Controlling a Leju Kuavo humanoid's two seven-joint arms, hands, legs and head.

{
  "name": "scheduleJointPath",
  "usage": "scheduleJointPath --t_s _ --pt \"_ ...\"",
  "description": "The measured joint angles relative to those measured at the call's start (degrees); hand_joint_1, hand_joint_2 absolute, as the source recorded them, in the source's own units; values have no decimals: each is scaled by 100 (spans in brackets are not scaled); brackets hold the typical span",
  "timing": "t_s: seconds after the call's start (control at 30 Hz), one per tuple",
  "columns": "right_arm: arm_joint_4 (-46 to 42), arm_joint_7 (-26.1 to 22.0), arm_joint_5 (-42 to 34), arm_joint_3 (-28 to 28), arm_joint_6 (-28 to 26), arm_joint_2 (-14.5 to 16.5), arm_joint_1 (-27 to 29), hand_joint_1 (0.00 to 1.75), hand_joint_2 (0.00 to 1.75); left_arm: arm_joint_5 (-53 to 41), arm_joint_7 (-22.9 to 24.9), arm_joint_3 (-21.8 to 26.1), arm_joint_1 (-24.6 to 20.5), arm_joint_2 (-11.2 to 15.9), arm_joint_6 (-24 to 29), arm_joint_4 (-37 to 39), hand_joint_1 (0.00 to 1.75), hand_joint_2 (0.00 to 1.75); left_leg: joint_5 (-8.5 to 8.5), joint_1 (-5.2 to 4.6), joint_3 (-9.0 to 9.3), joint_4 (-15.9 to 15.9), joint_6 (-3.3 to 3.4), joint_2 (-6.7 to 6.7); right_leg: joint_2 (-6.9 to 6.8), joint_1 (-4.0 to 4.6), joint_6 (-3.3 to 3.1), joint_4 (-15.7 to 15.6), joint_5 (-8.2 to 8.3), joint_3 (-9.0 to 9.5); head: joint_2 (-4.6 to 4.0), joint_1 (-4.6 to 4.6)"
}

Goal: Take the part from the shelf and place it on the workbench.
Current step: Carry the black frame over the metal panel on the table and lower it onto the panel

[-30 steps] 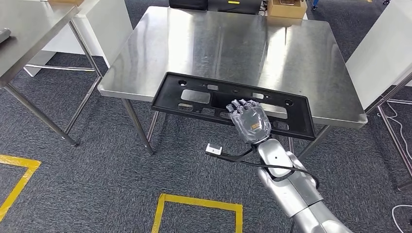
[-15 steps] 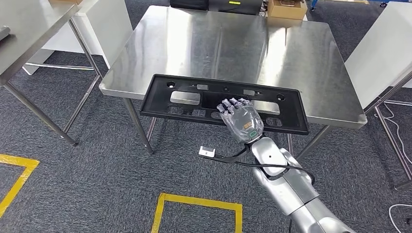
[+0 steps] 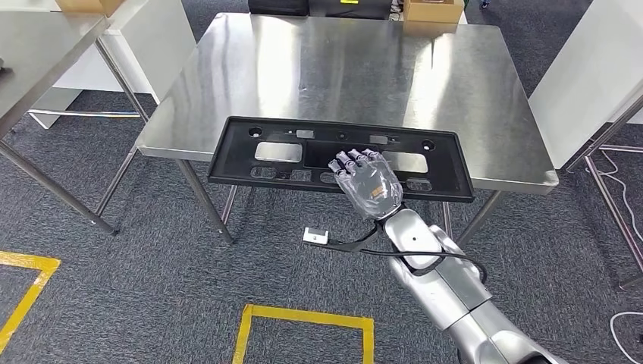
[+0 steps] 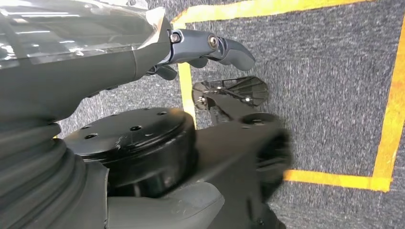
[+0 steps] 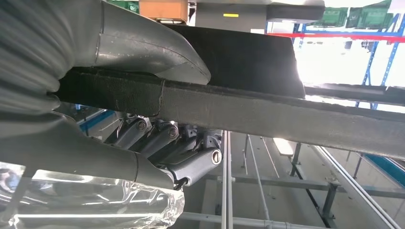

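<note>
The steel workbench (image 3: 341, 68) stands just ahead; the right hand (image 3: 369, 184) clamps the black part (image 3: 250, 155) mid-length, thumb against fingers, likely for balance; part overhangs the near edge.

Grey carpet floor (image 3: 152, 288) marked with yellow tape lines (image 3: 307, 316); second steel table (image 3: 38, 53) at left; white panel (image 3: 584, 83) at right; cardboard box (image 3: 434, 9) beyond the far table edge; white cable (image 3: 625, 201) lying on carpet at right.
</note>
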Motion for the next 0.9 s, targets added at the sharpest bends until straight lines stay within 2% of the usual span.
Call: scheduleJointPath --t_s 0.03,0.07,0.1,0.17,0.2,0.23,0.27,0.37,0.43,0.5,0.53,0.57,0.6,0.63,0.67,0.7,0.73,0.77,0.83,0.9 --pt "16 -6 -1 17 2 8 -2 175 175 5 3 0 3 -1 1 0 0 175 -86 1 -186 312 -11 0 1 10 -14 1 -11 10 0 0" --pt "32 -9 -1 35 3 13 0 175 175 11 5 0 5 -1 2 0 0 175 -59 2 -286 431 -12 0 5 19 -26 2 -21 23 0 -1" --pt "45 -10 -2 51 5 20 1 175 175 16 7 0 7 -2 7 0 0 175 82 3 -272 320 -1 0 13 27 -34 3 -34 42 0 -1" --pt "60 -11 -3 73 7 44 -7 175 175 27 9 0 8 -1 24 1 0 175 527 1 36 -423 53 -7 36 39 -35 2 -65 89 0 -1" --pt "63 -11 -4 80 8 56 -17 175 175 29 11 0 6 1 36 1 0 175 679 -9 210 -796 80 -14 47 59 -21 5 -84 101 0 3" --pt "66 -11 -4 87 9 64 -27 175 175 30 13 0 3 2 44 1 0 175 756 -22 329 -1047 102 -20 55 72 -2 7 -99 104 0 3" --pt "72 -11 -4 96 9 69 -33 175 175 31 15 1 1 3 51 1 0 175 760 -39 384 -1165 121 -26 60 80 22 6 -112 101 0 4" --pt "87 -11 -4 123 10 69 -46 175 175 31 18 7 2 -5 54 0 0 175 755 -44 433 -1240 186 -24 54 91 101 16 -153 82 0 6" --pt "94 -11 -8 134 10 67 -66 175 175 31 17 14 1 -17 55 0 0 175 772 -12 502 -1316 248 -14 38 102 117 364 -310 -98 0 16" --pt "110 -11 -11 150 16 59 -75 175 175 33 17 20 -1 -27 57 0 0 175 754 -9 532 -1328 285 -9 30 82 104 1119 -573 -508 0 21" --pt "122 -11 -11 160 21 52 -70 175 175 36 19 22 1 -33 62 0 0 175 742 -9 541 -1327 290 -12 30 73 114 1465 -661 -718 0 19" --pt "136 -11 -11 169 26 45 -61 175 175 40 21 24 3 -38 70 0 0 175 726 -8 554 -1325 289 -17 29 60 144 1643 -668 -851 0 19" --pt "147 -11 -12 176 30 38 -55 175 175 45 23 27 5 -45 81 0 0 175 708 -6 572 -1323 280 -24 26 47 190 1595 -581 -870 0 21" --pt "153 -11 -12 181 32 34 -52 175 175 51 25 29 6 -54 90 0 0 175 686 -3 602 -1322 264 -31 17 27 244 1310 -410 -766 0 21" --pt "156 -11 -12 184 34 33 -54 175 175 57 26 31 6 -63 96 0 0 175 658 -1 634 -1318 239 -35 -5 7 295 870 -197 -576 0 24" --pt "157 -11 -13 187 39 33 -59 175 175 62 27 33 5 -70 99 0 0 175 624 -12 661 -1306 207 -37 -28 3 318 461 -27 -382 0 30" --pt "158 -11 -13 193 48 37 -65 175 175 66 27 35 5 -74 99 0 0 175 592 -21 680 -1298 171 -35 -43 1 307 156 87 -239 0 34" --pt "160 -11 -15 198 62 39 -70 175 175 70 29 37 5 -76 102 0 0 175 564 -30 688 -1291 137 -31 -51 12 270 0 132 -163 0 35" --pt "161 -11 -26 209 97 41 -76 175 175 80 38 42 5 -78 108 0 0 175 525 -20 701 -1293 76 -19 -29 29 166 -30 117 -141 0 32" --pt "159 -11 -40 211 122 46 -79 175 175 88 47 45 4 -82 116 0 0 175 445 15 663 -1193 18 -12 -10 7 76 -42 101 -98 0 19"
